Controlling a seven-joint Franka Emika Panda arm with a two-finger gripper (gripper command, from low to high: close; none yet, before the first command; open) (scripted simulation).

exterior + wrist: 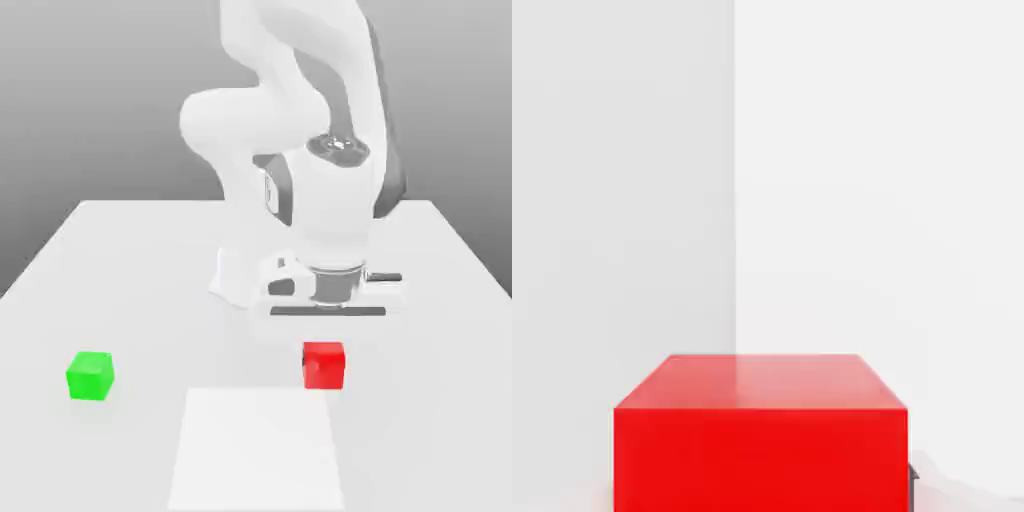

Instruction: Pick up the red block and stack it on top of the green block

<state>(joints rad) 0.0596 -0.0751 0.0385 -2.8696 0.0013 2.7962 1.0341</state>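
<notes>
The red block (324, 365) rests on the white table, right of centre in the exterior view. My gripper (326, 338) hangs straight down over it, with the hand just above the block. In the hand view the red block (762, 435) looms very close, and a dark finger pad (913, 484) presses against one of its sides, so the gripper is shut on the block. The green block (90, 375) sits on the table toward the exterior view's left, well apart from the red one.
The table (120, 270) is white, with a brighter rectangular patch (255, 450) near its front edge between the two blocks. The arm's base (240, 275) stands behind the red block.
</notes>
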